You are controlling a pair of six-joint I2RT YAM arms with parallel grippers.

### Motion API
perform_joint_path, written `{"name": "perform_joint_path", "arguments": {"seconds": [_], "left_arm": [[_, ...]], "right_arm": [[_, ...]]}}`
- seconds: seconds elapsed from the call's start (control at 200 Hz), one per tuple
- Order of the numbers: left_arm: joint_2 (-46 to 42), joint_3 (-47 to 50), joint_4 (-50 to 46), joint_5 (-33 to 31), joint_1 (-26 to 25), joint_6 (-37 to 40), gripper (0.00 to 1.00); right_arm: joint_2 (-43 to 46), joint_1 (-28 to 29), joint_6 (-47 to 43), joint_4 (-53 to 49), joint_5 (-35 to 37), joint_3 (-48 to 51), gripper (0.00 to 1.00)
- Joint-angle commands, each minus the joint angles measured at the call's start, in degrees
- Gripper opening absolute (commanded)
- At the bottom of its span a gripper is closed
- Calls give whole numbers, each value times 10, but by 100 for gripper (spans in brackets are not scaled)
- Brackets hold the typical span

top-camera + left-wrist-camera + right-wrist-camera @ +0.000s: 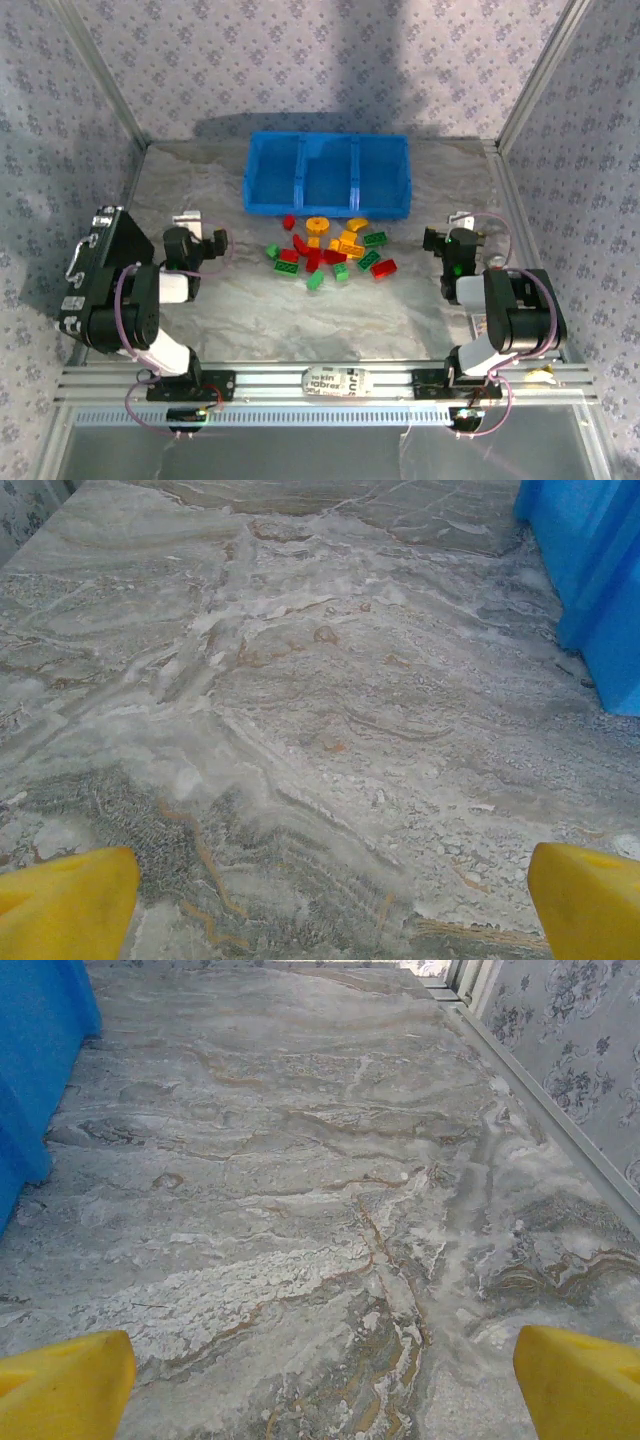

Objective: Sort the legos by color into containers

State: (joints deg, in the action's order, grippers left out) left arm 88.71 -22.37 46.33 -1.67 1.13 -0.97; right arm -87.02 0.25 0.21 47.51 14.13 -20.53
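The legos [328, 250], red, green and yellow-orange bricks, lie in a loose pile on the marble table just in front of the containers [328, 178]. These are three empty compartments of one blue tray. A round yellow piece [318, 225] sits at the pile's far edge. My left gripper [190, 218] hangs left of the pile. In its wrist view the left gripper [330, 910] is open over bare marble, yellow fingertips [65, 905] wide apart, the tray wall [590, 570] at right. My right gripper [462, 220] hangs right of the pile. Up close the right gripper [320, 1390] is open too, the tray corner [35, 1060] at left.
A black case [95, 265] with a metal handle stands at the table's left edge beside the left arm. Patterned walls close in the table on three sides, and the right wall [570, 1060] runs close to the right gripper.
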Motion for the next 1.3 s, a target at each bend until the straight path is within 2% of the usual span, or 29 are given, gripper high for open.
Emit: {"name": "perform_joint_path", "arguments": {"seconds": [0.0, 0.979, 1.224, 1.294], "left_arm": [[-5, -10, 12, 11, 4, -5, 100], [-5, -11, 12, 11, 4, -5, 100], [-5, -11, 11, -2, 4, -10, 100], [-6, -6, 19, -24, 4, -18, 100]], "right_arm": [[-1, 0, 2, 5, -2, -11, 99], [-1, 0, 1, 6, -3, -9, 99], [-1, 0, 1, 5, -2, -9, 99], [0, -1, 2, 6, -2, -9, 99]]}}
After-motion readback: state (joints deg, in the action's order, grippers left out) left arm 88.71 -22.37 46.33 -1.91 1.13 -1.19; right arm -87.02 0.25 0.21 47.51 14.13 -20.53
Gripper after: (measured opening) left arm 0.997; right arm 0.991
